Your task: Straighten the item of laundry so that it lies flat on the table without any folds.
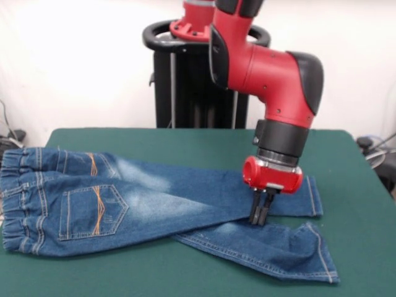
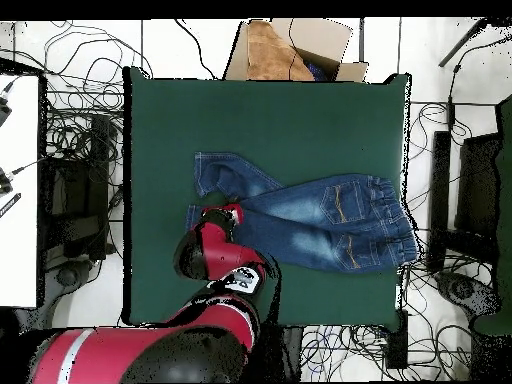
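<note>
The jeans [image 1: 154, 201], soft but rather heavy denim, lie on the green table [image 1: 185, 142] with legs crossed, and the claw [image 1: 260, 216], fingers nearly together, is just over the jeans where the legs meet, holding no cloth.

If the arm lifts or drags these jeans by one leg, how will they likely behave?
The jeans would probably drape limply: the legs already cross and crease on the table. The pincer seems closed on nothing, but dragging likely bunches cloth. The gathered waistband may lag on the felt-like top.
</note>
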`<action>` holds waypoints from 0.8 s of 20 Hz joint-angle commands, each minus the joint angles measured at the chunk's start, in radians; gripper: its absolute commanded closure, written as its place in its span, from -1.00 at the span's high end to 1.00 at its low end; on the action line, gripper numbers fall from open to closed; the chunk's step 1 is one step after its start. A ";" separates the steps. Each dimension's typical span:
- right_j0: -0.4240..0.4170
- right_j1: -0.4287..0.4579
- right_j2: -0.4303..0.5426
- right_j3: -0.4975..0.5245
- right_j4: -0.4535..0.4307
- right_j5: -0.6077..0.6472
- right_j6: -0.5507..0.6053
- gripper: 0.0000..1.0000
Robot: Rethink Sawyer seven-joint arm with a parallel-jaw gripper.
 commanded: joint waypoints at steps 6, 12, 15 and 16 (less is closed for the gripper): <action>-0.015 -0.034 0.003 0.003 -0.078 0.087 0.140 -1.00; 0.017 -0.105 -0.007 0.040 -0.059 0.135 0.157 -1.00; 0.041 -0.101 -0.018 0.051 -0.038 0.134 0.162 -1.00; 0.043 -0.102 -0.018 0.053 -0.036 0.137 0.164 -1.00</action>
